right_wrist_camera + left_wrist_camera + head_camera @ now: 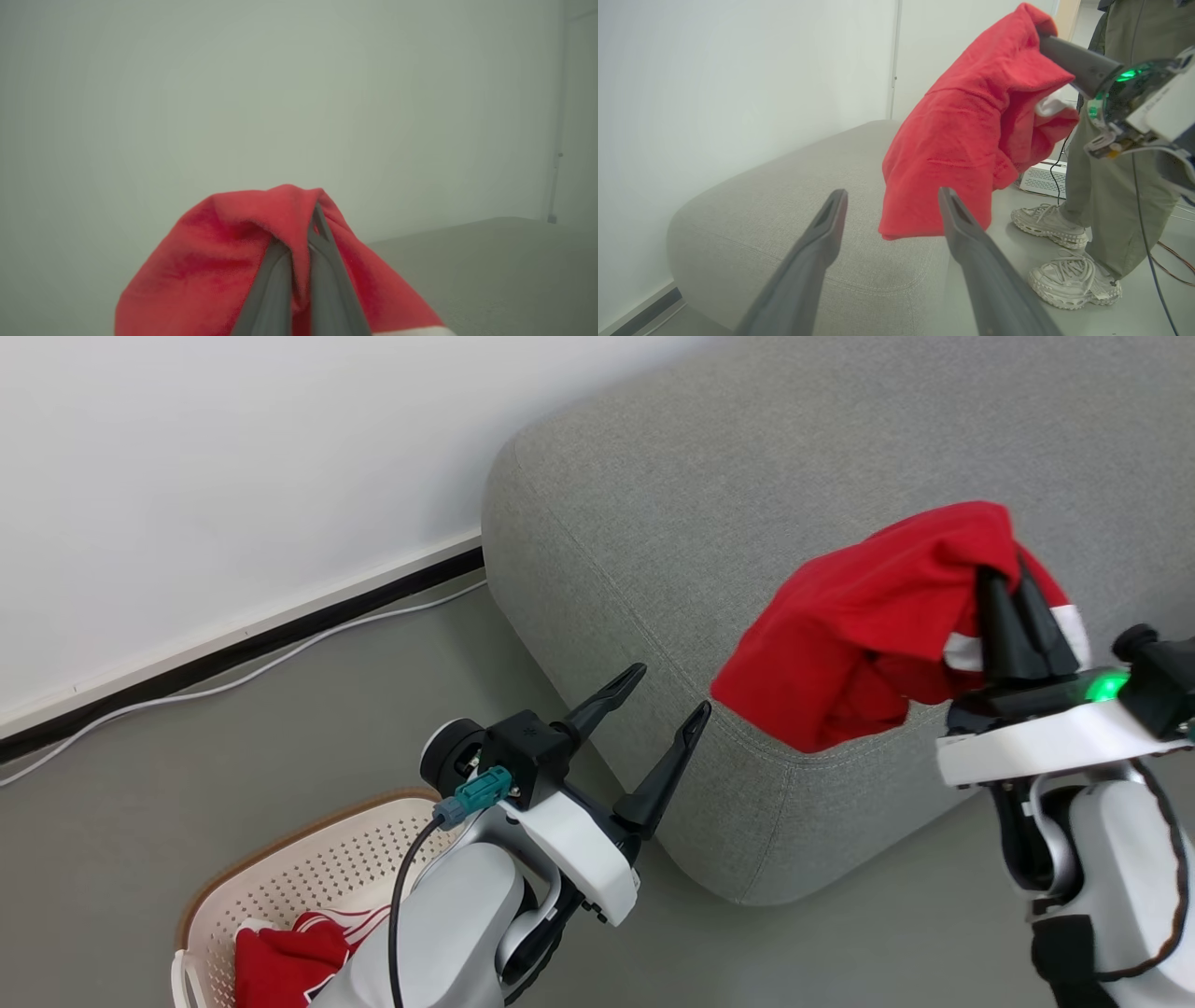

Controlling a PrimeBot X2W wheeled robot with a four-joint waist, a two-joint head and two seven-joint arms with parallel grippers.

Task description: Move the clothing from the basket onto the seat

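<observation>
One red garment (859, 616), plain with a white hem band (962, 653), is held over the near corner of the grey seat (747, 476). It is pinched near its top fold by the right gripper (1006, 581), whose two dark fingers are clenched together on the cloth. The rest of it is draped down to the robot's left of them. Whether its lowest fold touches the cushion cannot be told.

A second red garment (289, 961), marked with white stripes, is seen crumpled in the cream basket (317, 877). The basket is set on the floor (233, 756) near the seat, at the lower left of the head view. The left gripper (670, 689) is held above the basket's far end. Its jaws are spread wide with nothing between them, and its fingertips are pointed toward the seat's edge and the hanging cloth.

A white cable (233, 681) is laid along the foot of the wall (233, 476). In the left wrist view, a person's trousers (1111, 186) and pale trainers (1048, 224) are seen beyond the seat.
</observation>
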